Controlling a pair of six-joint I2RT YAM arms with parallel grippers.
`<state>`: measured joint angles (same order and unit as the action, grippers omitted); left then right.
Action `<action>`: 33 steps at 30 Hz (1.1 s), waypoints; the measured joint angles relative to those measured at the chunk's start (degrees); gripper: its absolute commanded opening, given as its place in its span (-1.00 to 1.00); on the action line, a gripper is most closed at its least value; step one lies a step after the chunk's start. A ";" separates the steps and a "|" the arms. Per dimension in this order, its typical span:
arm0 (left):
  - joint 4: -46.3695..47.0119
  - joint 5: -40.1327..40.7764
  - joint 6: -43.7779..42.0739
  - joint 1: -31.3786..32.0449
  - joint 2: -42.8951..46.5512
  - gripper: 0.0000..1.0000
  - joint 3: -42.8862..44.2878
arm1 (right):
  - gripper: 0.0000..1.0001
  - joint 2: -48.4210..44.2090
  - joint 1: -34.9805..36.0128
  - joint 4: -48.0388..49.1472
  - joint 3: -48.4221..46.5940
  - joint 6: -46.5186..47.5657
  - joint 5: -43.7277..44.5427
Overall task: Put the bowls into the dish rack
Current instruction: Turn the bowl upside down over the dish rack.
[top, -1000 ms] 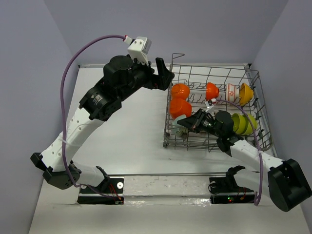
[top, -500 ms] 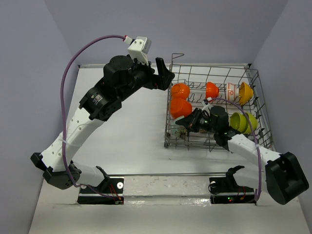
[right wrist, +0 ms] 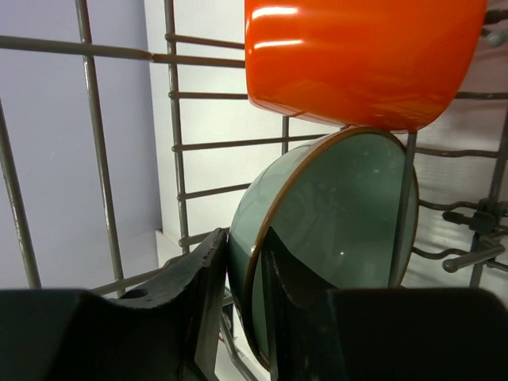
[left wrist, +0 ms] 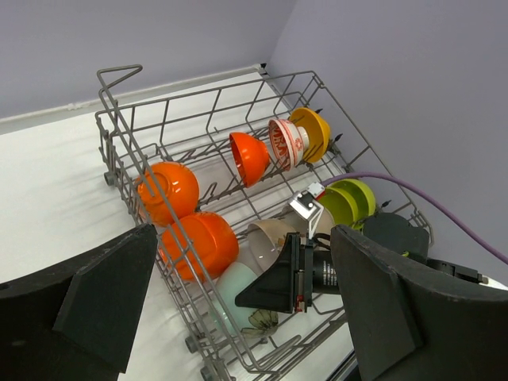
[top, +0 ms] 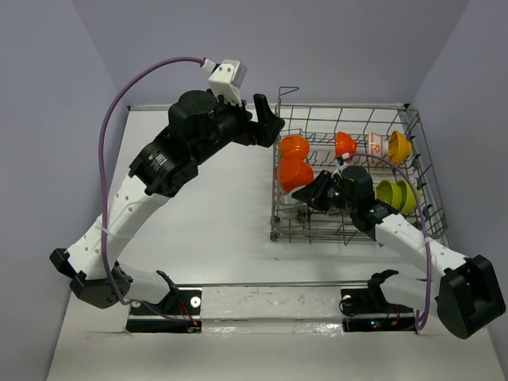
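The grey wire dish rack (top: pixel 349 108) stands at the right and holds two red-orange bowls (top: pixel 292 175) at its left side. Along the far row are a smaller red-orange bowl (top: pixel 344 145), a white bowl with red pattern (top: pixel 375 145) and an orange-yellow bowl (top: pixel 399 147). Lime green bowls (top: pixel 394 196) are at the right. My right gripper (right wrist: pixel 244 262) is inside the rack, starting to open around the rim of a pale teal-grey bowl (right wrist: pixel 341 214) standing on edge under a red-orange bowl (right wrist: pixel 357 55). My left gripper (top: pixel 267 119) is open and empty above the rack's far left corner.
In the left wrist view the rack (left wrist: pixel 198 83) also holds a whitish bowl (left wrist: pixel 274 234) behind the teal-grey bowl (left wrist: pixel 230 294). A purple cable (top: pixel 119 99) loops over the left arm. Walls close in the table at the far side and right.
My right gripper has moved a little down inside the rack with the teal-grey bowl in it. The left arm has not moved.
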<state>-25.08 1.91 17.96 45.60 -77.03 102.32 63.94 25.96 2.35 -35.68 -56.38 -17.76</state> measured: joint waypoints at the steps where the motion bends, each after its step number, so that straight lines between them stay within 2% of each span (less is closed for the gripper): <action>1: 0.02 0.00 0.00 0.00 0.00 0.98 0.00 | -0.29 -0.07 0.00 -0.44 -0.20 0.52 0.55; 33: 0.00 -0.37 0.02 0.00 -0.02 0.98 0.00 | -0.24 -3.08 -0.09 -9.46 -3.23 7.58 7.96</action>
<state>-25.08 1.54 17.98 45.60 -77.06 102.32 60.86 25.87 -7.11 -38.92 -48.80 -9.80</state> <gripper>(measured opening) 0.990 0.385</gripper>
